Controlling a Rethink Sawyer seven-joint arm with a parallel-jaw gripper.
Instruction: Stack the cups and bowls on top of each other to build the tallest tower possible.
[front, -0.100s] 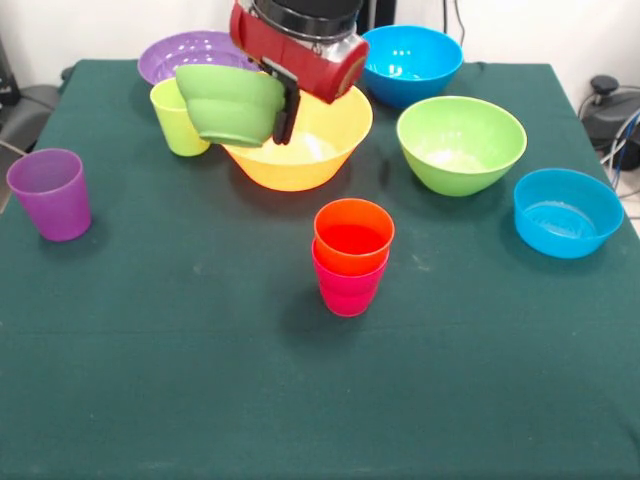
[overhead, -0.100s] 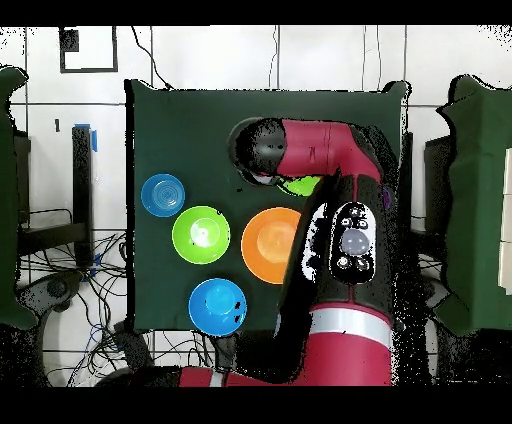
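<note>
My claw (front, -0.100s: 283, 105) is clamped on the rim of the small ribbed lime green bowl (front, -0.100s: 232, 103), holding it tilted in the air above the near-left edge of the large orange-yellow bowl (front, -0.100s: 300, 140). Just behind it the lime green cup (front, -0.100s: 177, 118) stands on the green surface (front, -0.100s: 200, 380), with the purple bowl (front, -0.100s: 190, 52) beyond. The tower (front, -0.100s: 351, 256) sits near the middle, toward the front: the orange cup (front, -0.100s: 354, 232) nested in the red-pink cup (front, -0.100s: 348, 288). The purple cup (front, -0.100s: 50, 193) stands alone at the left. To the right are the medium lime green bowl (front, -0.100s: 461, 143) and two blue bowls (front, -0.100s: 411, 62), one at the back, one by the right edge. From overhead my arm (overhead, -0.100s: 340, 260) hides much of this.
</note>
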